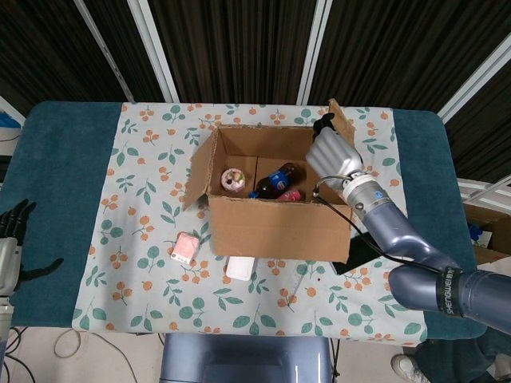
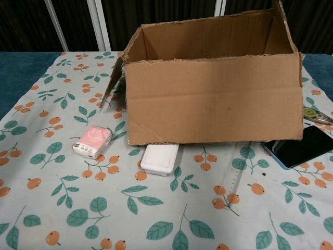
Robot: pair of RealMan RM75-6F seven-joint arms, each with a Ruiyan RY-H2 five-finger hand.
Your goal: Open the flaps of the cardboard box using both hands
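Corrugated cardboard box (image 1: 275, 227), ragged flaps

The right hand (image 1: 331, 153) has a silver-grey back and black fingers, joined by a metallic wrist ring to a glossy blue-grey arm with a lettered black band; the left hand (image 1: 11, 231) is black-fingered.

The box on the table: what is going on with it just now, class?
The right hand is at the right flap of the cardboard box, and the flap stands up. The left flap already hangs outward. The left hand is off at the table's edge, touching nothing. Inside the box sit a bottle and a small cup; a pink packet lies outside.
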